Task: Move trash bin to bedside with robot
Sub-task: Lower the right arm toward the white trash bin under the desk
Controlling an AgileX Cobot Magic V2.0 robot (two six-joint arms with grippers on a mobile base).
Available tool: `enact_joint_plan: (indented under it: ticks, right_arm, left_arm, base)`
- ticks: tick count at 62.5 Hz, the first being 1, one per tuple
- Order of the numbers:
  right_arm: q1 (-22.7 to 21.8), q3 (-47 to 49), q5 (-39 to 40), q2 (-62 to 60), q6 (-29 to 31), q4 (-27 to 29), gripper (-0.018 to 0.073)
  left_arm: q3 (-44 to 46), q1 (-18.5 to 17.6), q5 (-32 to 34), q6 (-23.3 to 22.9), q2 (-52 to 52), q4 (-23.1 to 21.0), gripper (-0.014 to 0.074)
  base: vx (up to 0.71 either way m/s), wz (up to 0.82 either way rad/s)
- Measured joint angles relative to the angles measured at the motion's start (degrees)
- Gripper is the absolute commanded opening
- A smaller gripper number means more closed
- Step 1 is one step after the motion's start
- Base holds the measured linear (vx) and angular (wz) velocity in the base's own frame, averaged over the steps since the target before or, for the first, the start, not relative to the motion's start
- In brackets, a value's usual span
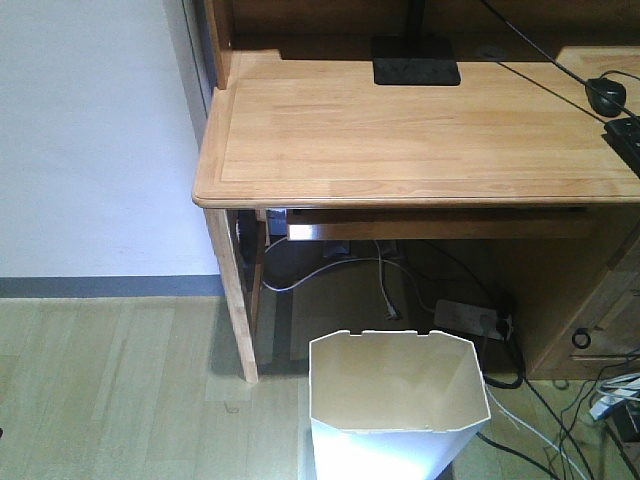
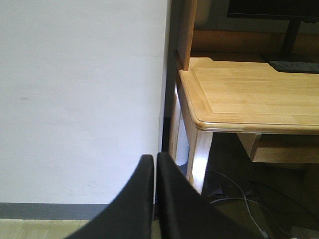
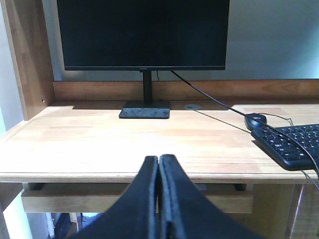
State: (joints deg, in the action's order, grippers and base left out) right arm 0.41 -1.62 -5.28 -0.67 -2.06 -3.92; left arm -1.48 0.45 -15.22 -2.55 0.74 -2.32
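White plastic, many-sided, tapering: the trash bin (image 1: 396,392) stands on the floor just before the light wooden desk (image 1: 400,130). Looks light, slick, slightly flexible, so pinch its notched rim. Left gripper (image 2: 154,158) and right gripper (image 3: 158,159) are pressed together, empty.

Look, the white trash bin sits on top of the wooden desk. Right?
No. The trash bin stands on the floor in front of the wooden desk, not on top of it, as the exterior front-facing view shows.
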Motion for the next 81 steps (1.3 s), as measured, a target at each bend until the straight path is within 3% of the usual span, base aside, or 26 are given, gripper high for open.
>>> enact_joint_plan:
  ticks: [81]
  right_arm:
    - [0.0,0.0,0.0,0.0,0.0,0.0,-0.0009]
  left_arm:
    - [0.0,0.0,0.0,0.0,0.0,0.0,-0.0006]
  base:
    - [0.0,0.0]
